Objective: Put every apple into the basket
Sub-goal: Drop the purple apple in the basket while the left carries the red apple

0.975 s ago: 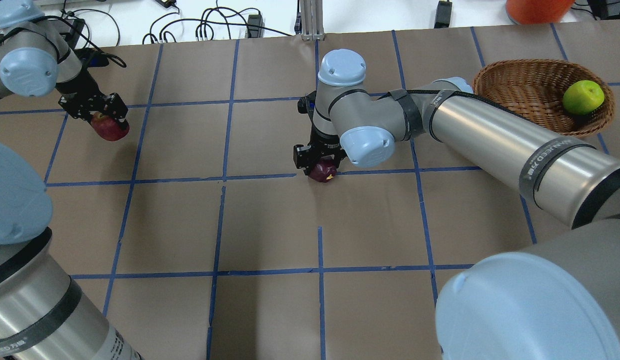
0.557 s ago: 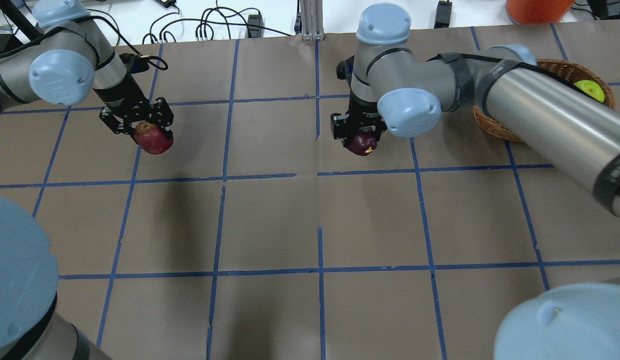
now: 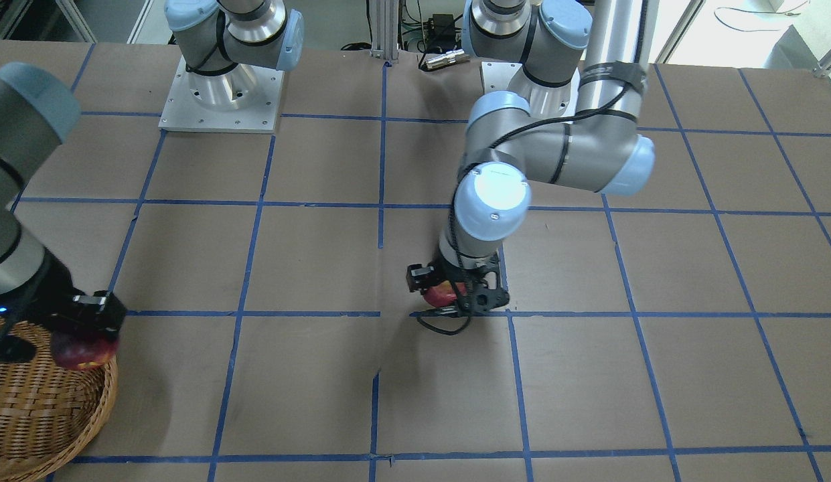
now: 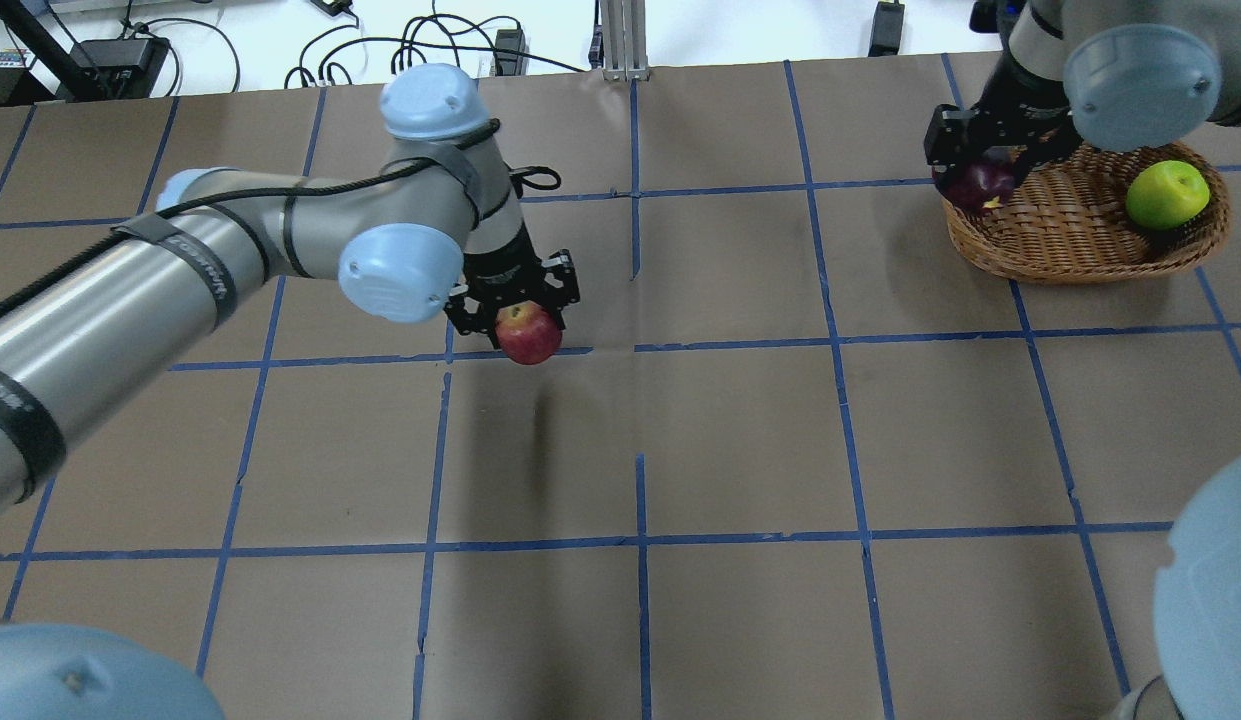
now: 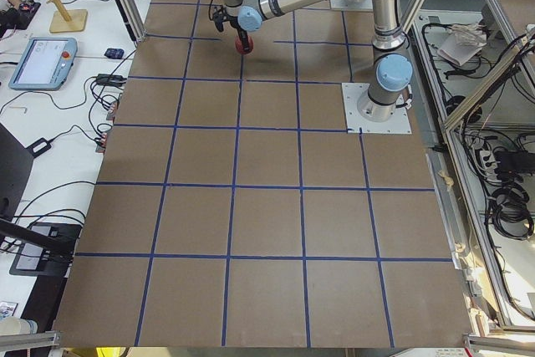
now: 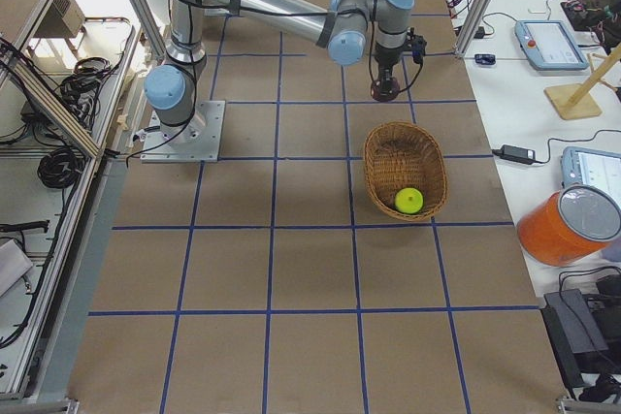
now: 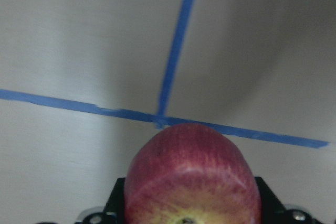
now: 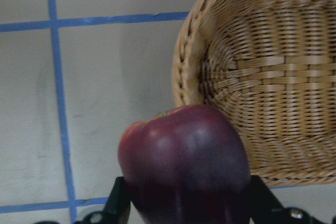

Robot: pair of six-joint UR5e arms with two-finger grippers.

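Observation:
My left gripper (image 4: 520, 318) is shut on the red apple (image 4: 529, 337) and holds it above the table near the middle; the apple shows at the bottom middle of the left wrist view (image 7: 191, 177). My right gripper (image 4: 980, 165) is shut on the maroon apple (image 4: 982, 186) and holds it over the left rim of the wicker basket (image 4: 1065, 245). The right wrist view shows this apple (image 8: 184, 161) by the basket rim (image 8: 184, 61). The lime-green apple (image 4: 1167, 195) lies inside the basket at its right side. In the front-facing view the maroon apple (image 3: 80, 349) hangs at the basket's edge (image 3: 104, 402).
The table is brown with a blue tape grid. Cables and an aluminium post (image 4: 620, 40) line the far edge. An orange container (image 6: 568, 225) and tablets (image 6: 548, 44) sit on the side bench beyond the basket.
My left arm has swung right with the red apple to the table's middle. My right arm has carried the maroon apple right and back to the basket's left rim.

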